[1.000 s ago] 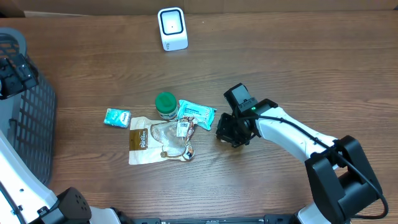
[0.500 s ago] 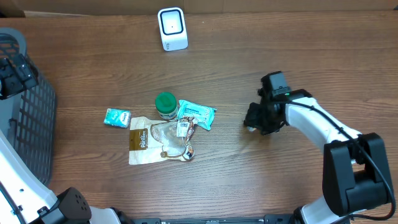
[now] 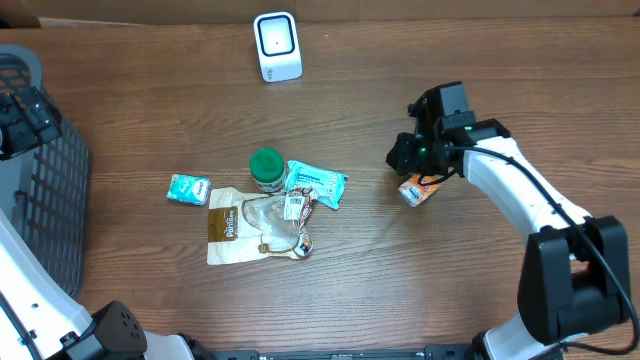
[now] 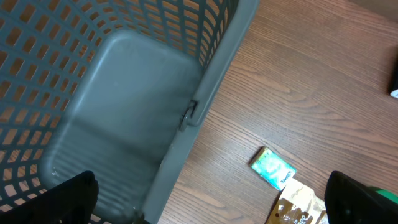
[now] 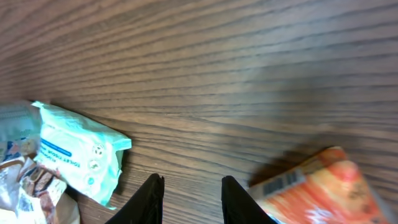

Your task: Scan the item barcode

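Note:
An orange packet point(image 3: 418, 190) lies on the wooden table just below my right gripper point(image 3: 405, 160). In the right wrist view the packet point(image 5: 317, 186) shows a barcode strip along its upper edge and sits outside the right finger, blurred. My right gripper point(image 5: 191, 199) is open, with only bare wood between its fingers. The white scanner point(image 3: 277, 46) stands at the table's far edge, well left of the packet. My left gripper point(image 4: 211, 205) is wide open over the rim of the grey basket point(image 4: 205, 93), holding nothing.
A pile sits mid-table: a green-lidded jar point(image 3: 266, 168), a teal wipes pack point(image 3: 316, 183), a clear bag point(image 3: 280, 220), a brown pouch point(image 3: 228, 230) and a small teal packet point(image 3: 188, 189). The grey basket point(image 3: 40, 190) fills the left edge.
My right arm swung right and back from the pile. Its jaws opened, and the orange packet now shows on the table beside them. The left arm has not moved.

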